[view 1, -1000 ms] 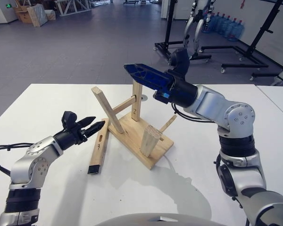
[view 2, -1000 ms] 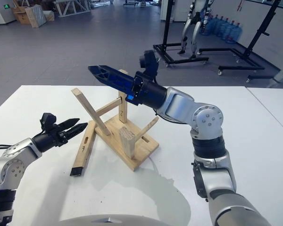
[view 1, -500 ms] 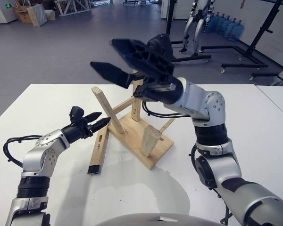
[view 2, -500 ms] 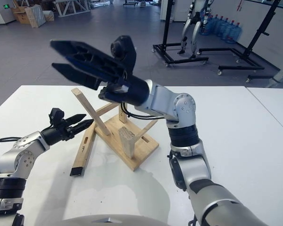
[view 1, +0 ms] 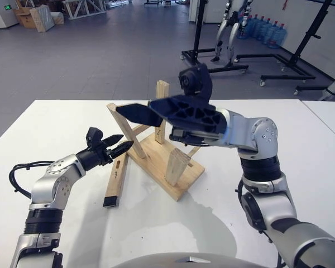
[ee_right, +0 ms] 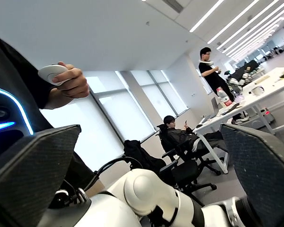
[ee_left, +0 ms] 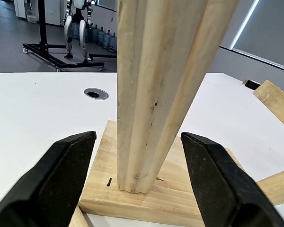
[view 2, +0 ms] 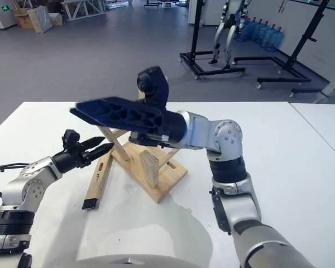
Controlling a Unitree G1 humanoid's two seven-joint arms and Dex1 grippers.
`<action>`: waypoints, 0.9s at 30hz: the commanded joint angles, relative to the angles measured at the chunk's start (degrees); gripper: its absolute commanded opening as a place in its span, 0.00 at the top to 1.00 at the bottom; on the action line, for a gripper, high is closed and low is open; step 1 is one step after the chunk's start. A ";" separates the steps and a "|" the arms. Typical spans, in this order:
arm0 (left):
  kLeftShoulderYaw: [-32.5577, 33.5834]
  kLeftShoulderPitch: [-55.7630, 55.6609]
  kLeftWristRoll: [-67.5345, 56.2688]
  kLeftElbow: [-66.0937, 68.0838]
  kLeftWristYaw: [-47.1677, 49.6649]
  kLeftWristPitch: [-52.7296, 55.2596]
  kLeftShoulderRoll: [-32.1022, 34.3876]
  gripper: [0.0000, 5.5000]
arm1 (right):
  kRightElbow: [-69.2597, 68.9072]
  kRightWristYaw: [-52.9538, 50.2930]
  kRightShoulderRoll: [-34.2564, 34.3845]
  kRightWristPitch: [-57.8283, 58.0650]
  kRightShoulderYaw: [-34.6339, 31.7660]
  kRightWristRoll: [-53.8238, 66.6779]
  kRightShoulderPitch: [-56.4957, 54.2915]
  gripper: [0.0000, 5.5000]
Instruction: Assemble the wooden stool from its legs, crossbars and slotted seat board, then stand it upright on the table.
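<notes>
The seat board (view 1: 185, 180) lies flat on the white table (view 1: 56, 123). A tilted leg (view 1: 124, 129), an upright leg (view 1: 162, 110) and a short front leg (view 1: 177, 166) rise from it, the first two joined by a crossbar, the front leg's crossbar free at one end. One loose slotted leg (view 1: 116, 178) lies on the table left of the board. My left gripper (view 1: 121, 144) is open just left of the tilted leg; in the left wrist view its fingers (ee_left: 61, 182) stand on either side of a leg (ee_left: 156, 90) without touching. My right gripper (view 1: 137, 109) hovers open above the stool, holding nothing.
The table's right half (view 1: 301, 167) and front (view 1: 156, 229) are bare. Black metal stands (view 1: 279, 61) and water bottles (view 1: 257, 25) are far behind on the floor. The right wrist view looks up at a room with people and a hand (ee_right: 66, 82) holding a controller.
My right gripper opened, swung up to the left, then came down level over the stool. My left gripper edged closer to the tilted leg.
</notes>
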 commanded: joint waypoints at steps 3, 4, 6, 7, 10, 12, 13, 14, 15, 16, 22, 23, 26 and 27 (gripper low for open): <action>-0.58 -0.80 1.04 -0.05 0.09 -0.11 -0.38 0.40 | 2.17 -1.13 4.77 0.33 -1.16 0.43 -2.07 0.02; -0.62 -0.83 1.10 -0.09 0.13 -0.09 -0.49 0.40 | 2.44 -1.62 5.18 0.56 -0.81 0.42 -1.44 0.02; -0.70 -0.58 1.14 -0.27 0.24 -0.10 -0.71 0.40 | 2.47 -2.24 5.14 1.30 0.20 0.42 1.38 0.02; -0.80 -0.41 1.20 -0.36 0.29 -0.13 -0.83 0.40 | 2.62 -2.64 5.21 1.48 0.81 0.42 2.84 0.02; -1.14 -0.01 1.36 -0.79 0.49 -0.01 -1.15 0.40 | 2.93 -4.15 5.78 1.12 3.11 0.40 7.09 0.02; -1.24 0.17 1.37 -1.09 0.60 0.16 -1.30 0.40 | 2.81 -5.01 6.17 0.63 4.29 0.28 8.89 0.02; -1.26 0.28 1.41 -1.17 0.68 0.18 -1.42 0.40 | 3.12 -5.13 6.05 0.90 5.23 -0.92 10.05 0.02; -1.30 0.42 1.45 -1.26 0.83 0.17 -1.58 0.40 | 3.85 -4.93 5.53 1.58 6.43 -4.04 11.62 0.02; -1.38 0.54 1.51 -1.38 0.99 0.13 -1.77 0.40 | 4.56 -4.18 4.88 2.26 7.32 -6.92 13.10 0.02; -1.46 0.62 1.57 -1.47 1.11 0.11 -1.94 0.40 | 5.07 -3.54 4.43 2.64 7.73 -8.85 14.08 0.02; -1.55 0.65 1.75 -1.75 1.26 0.17 -2.34 0.40 | 4.41 -3.21 4.38 1.45 5.59 -7.21 11.91 0.02; -1.55 0.56 1.80 -1.69 1.24 0.18 -2.36 0.40 | 4.21 -3.53 4.40 1.08 5.06 -6.40 11.35 0.02; -1.47 0.63 1.90 -1.69 1.23 0.07 -2.36 0.40 | 3.25 -4.91 4.48 -0.44 3.73 -3.17 9.52 0.02; -1.48 0.73 1.96 -1.74 1.24 0.02 -2.35 0.40 | 2.28 -5.73 4.54 -1.24 3.26 -1.74 8.48 0.02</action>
